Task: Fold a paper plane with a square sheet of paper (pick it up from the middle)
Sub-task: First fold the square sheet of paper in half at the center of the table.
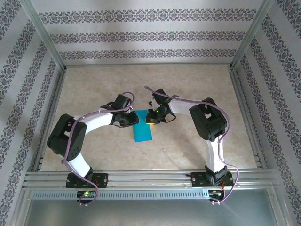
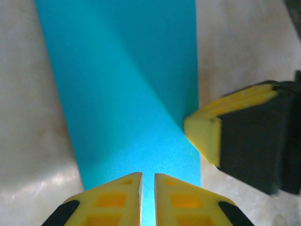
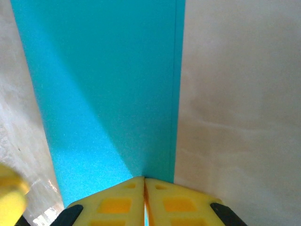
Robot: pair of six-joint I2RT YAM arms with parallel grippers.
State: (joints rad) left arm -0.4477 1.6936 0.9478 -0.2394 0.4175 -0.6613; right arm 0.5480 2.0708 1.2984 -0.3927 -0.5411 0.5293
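- Found square sheet of paper (image 1: 143, 129) folded into a long strip, flat at mid table (image 1: 202, 80).
- Lay lengthwise from table's far side toward its near edge, slightly slanted.
- Found left gripper (image 2: 148, 176) and right gripper (image 3: 144, 179) jaws closed, tips at its far end.

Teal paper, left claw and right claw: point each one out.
teal paper (image 1: 142, 131), top external view, centre of sheet.
left claw (image 2: 148, 177), left wrist view, between fingertips.
right claw (image 3: 144, 179), right wrist view, between fingertips.

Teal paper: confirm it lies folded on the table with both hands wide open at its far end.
Wrong on the hands: the wrist views show the left hand and right hand shut, not wide open. The teal paper does lie folded on the table with both at its far end.
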